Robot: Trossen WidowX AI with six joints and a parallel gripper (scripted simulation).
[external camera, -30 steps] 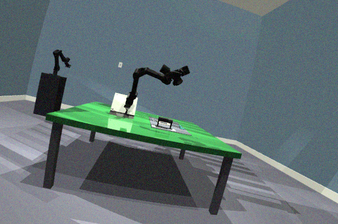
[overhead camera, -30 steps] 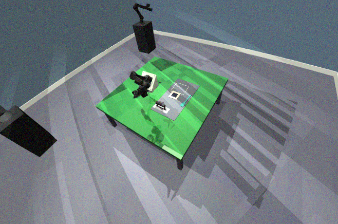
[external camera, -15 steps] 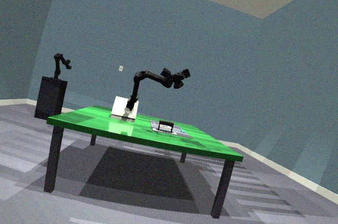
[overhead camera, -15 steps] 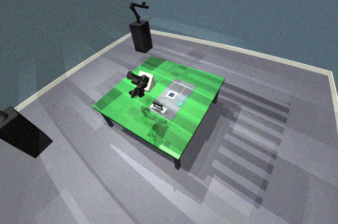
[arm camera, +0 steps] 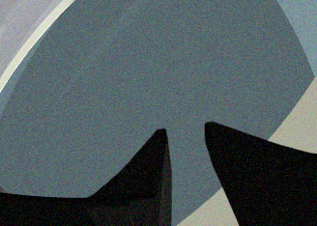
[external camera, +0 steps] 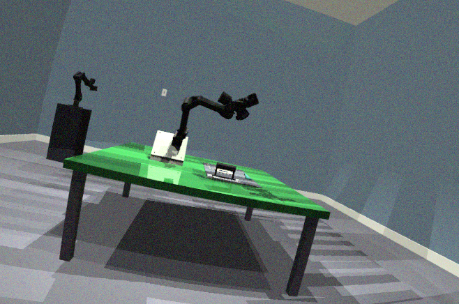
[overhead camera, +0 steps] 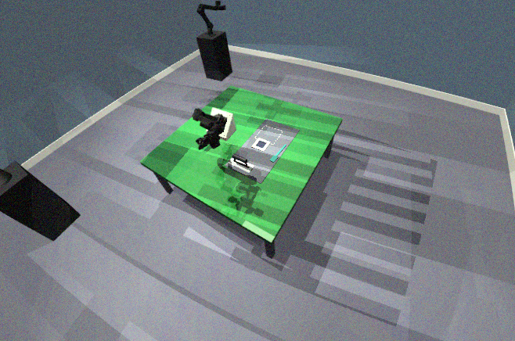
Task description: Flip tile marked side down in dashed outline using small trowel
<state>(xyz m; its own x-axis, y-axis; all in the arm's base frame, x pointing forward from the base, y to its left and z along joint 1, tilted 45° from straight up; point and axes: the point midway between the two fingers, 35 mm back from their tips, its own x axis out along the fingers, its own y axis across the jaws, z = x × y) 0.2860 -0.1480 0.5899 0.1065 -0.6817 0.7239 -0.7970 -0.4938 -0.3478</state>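
Observation:
The tile (overhead camera: pixel 261 144), cream with a dark square on its upper face, lies flat on the grey mat (overhead camera: pixel 291 131) (external camera: pixel 209 169). It lies beside the dashed outline (overhead camera: pixel 275 128), on the side toward the trowel. The trowel (overhead camera: pixel 239 159) (external camera: pixel 225 166), a pale flat blade with a black raised handle, rests at the mat's near end, handle up. My gripper (overhead camera: pixel 207 145) (external camera: pixel 253 99) (arm camera: pixel 186 134) is raised high above the table, away from trowel and tile. Its fingers stand a narrow gap apart with nothing between them. The wrist view shows only wall, ceiling and floor behind the fingers.
A teal strip (overhead camera: pixel 278 153) (external camera: pixel 247 176) lies along the mat's edge beside the tile. A white slanted block (overhead camera: pixel 228 127) (external camera: pixel 159 144) stands by my arm's base on the green table (overhead camera: pixel 307 120) (external camera: pixel 122 155). Another arm stands on a black pedestal (overhead camera: pixel 214 56) (external camera: pixel 68 132) beyond the table.

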